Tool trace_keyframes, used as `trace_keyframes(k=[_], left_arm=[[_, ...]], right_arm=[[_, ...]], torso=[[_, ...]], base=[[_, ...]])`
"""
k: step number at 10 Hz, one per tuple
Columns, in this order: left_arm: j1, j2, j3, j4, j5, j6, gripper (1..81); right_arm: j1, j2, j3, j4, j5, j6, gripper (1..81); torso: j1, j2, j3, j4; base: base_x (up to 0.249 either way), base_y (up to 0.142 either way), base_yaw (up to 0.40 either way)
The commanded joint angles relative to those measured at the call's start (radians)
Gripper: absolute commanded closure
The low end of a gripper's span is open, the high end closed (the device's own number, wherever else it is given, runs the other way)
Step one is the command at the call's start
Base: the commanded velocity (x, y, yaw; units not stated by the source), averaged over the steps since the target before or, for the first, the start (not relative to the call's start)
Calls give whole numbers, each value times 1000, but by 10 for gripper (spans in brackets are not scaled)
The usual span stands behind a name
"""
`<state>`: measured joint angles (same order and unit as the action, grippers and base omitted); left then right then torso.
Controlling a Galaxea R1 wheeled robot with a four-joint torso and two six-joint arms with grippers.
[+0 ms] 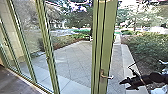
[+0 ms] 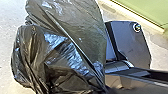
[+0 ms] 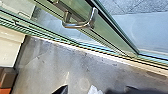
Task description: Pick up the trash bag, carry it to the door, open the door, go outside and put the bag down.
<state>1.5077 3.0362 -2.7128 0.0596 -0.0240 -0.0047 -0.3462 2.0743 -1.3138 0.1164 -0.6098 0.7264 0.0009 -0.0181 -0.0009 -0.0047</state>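
While the bag [image 2: 62, 50] is over by the left arm, close to the left wrist camera and near the robot's base, what the coming move turns on is at the other arm: the handle [image 1: 107, 77] on the door [image 1: 110, 37] lies just to the left of the right gripper [image 1: 124, 85] in the head view, and slightly higher. The jaws there stand spread, with nothing seen between them, and they point toward the handle's free end. The lever runs sideways across the door's upright edge, its long axis roughly in line with the reach, so closing from this side would likely catch its tip first; the grip should be surer with the jaws brought further along it. How much depth parts them I cannot tell. The right arm is clearly the nearer and, I judge, the one to work the door, leaving the left to mind the bag. As to the left gripper, I cannot tell whether it is spread or pinching the plastic, nor whether the bag hangs free or rests on the floor [image 2: 7, 30].
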Motion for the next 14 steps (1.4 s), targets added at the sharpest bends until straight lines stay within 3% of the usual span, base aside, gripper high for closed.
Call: trace_keyframes(k=[1, 8, 10, 14], left_arm=[[-59, 1, -2, -12, 52, -5, 811], [-59, 1, -2, -21, 53, -5, 811], [-59, 1, -2, -21, 52, -5, 811], [-59, 0, -2, -23, 53, -5, 811]], right_arm=[[166, 63, -83, 23, -24, 41, 10], [198, 227, -306, 34, -28, 91, 10], [193, 273, -375, 69, -28, 91, 10], [189, 352, -502, 85, -28, 163, 10]], torso=[[0, 0, 0, 0], [1, 1, 0, 0], [1, 1, -1, 0], [1, 1, -1, 0]], base=[[0, 0, 0], [0, 0, 0], [0, 0, 0], [0, 0, 0]])
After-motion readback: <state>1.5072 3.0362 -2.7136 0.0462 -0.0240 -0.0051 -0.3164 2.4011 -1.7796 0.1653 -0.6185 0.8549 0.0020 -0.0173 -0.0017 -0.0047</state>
